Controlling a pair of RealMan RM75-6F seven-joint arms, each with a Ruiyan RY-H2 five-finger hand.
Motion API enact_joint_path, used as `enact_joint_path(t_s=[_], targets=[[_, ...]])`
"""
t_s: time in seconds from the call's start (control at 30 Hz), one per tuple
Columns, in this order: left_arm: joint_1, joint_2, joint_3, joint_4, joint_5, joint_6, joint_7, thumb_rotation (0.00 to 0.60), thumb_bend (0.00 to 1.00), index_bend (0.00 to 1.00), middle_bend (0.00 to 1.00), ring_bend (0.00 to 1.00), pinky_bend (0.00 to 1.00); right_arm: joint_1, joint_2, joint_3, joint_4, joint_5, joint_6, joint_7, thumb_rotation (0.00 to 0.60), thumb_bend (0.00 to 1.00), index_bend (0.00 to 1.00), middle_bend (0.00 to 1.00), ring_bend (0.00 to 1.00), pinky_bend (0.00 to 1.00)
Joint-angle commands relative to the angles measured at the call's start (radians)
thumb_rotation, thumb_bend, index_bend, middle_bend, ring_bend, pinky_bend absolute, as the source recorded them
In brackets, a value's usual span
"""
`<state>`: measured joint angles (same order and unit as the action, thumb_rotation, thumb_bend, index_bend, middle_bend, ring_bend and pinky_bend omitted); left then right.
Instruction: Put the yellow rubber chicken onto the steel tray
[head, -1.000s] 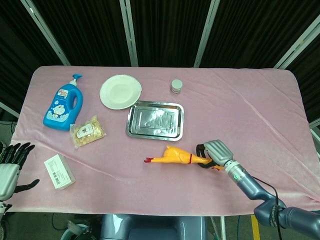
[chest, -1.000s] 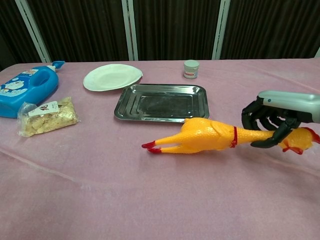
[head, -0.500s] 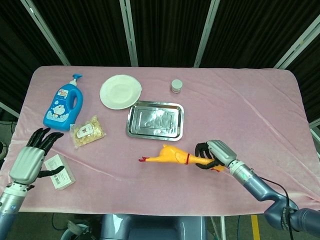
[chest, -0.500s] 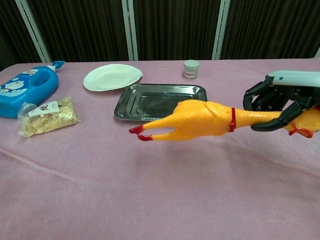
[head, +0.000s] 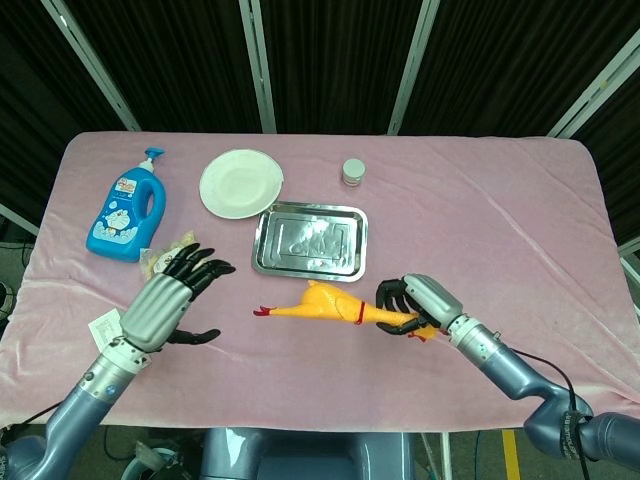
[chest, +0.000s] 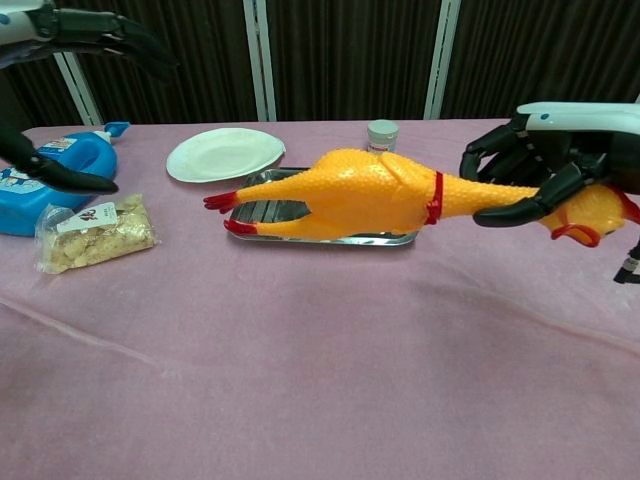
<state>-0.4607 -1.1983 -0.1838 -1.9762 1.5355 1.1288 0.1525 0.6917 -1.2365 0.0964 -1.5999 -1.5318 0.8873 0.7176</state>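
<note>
A table draped in soft, faintly creased pink cloth (head: 500, 220) stands before dark curtains. The right hand (head: 412, 303), black-fingered with a smooth silver back, is wrapped around the neck of the yellow rubber chicken (head: 325, 303), holding it in the air with its long, glossy, dimpled body stretched out level and its red feet pointing to the robot's left. A thin red band circles the neck beside the fingers (chest: 520, 205), and the head with its red wattle sticks out beyond the hand. From above, the chicken hangs just in front of the near edge of the steel tray (head: 310, 241), a shallow rectangular pan with rounded corners and a shiny, reflective floor. The left hand (head: 165, 305) hovers over the cloth with its fingers spread apart and nothing in them. Near it lie a clear crinkled bag of pale snacks (chest: 92, 232) and a small white box (head: 105, 323). Farther back are a blue plastic bottle (head: 125, 213) with a handle, a round white plate (head: 240, 183) and a small squat jar (head: 353, 171)
</note>
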Motion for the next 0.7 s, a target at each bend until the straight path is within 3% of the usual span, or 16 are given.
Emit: enact_joint_path(t_s=[0.03,0.37,0.7], targets=[[-0.064,-0.057,-0.031,-0.049,-0.076,-0.061,0.103,0.6,0.01,0.17,0.18,0.07,0.0,0.011,0.0,0.012,-0.027,0.018,-0.009,-0.021,0.6,0.56,1.0,0.75,0.76,0.91],[-0.183,-0.238,-0.079,-0.036,-0.274,-0.088,0.329,0.6,0.01,0.17,0.18,0.07,0.0,0.02,-0.003,0.02,-0.076,0.045,-0.015,-0.067,0.6,0.57,1.0,0.75,0.76,0.91],[-0.242,-0.342,-0.086,0.01,-0.401,-0.056,0.43,0.6,0.02,0.19,0.18,0.08,0.0,0.019,0.003,0.017,-0.1,0.046,-0.009,-0.078,0.6,0.57,1.0,0.75,0.76,0.91]])
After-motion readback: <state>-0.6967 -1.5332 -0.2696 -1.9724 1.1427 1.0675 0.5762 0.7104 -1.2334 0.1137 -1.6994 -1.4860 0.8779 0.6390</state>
